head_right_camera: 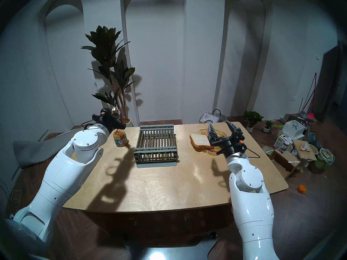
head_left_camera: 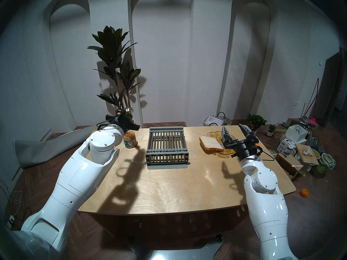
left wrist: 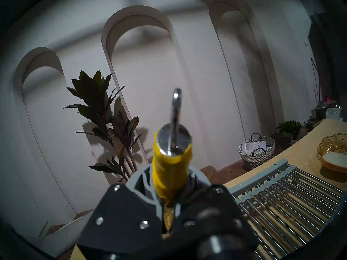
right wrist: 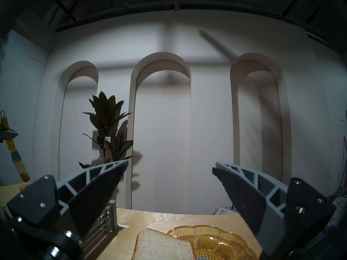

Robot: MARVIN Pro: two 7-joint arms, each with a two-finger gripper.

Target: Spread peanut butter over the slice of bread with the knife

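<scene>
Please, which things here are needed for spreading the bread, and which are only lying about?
Needed: knife in left hand, jar, bread.
Lying about: rack, dish, basket, plant.

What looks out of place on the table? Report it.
The slice of bread lies askew: part on the amber dish, the rest hanging past its rim toward the rack.

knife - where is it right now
The knife is clamped in the left gripper over the table's far left corner, blade hanging down just above the open peanut butter jar, left of the grey rack.
</scene>
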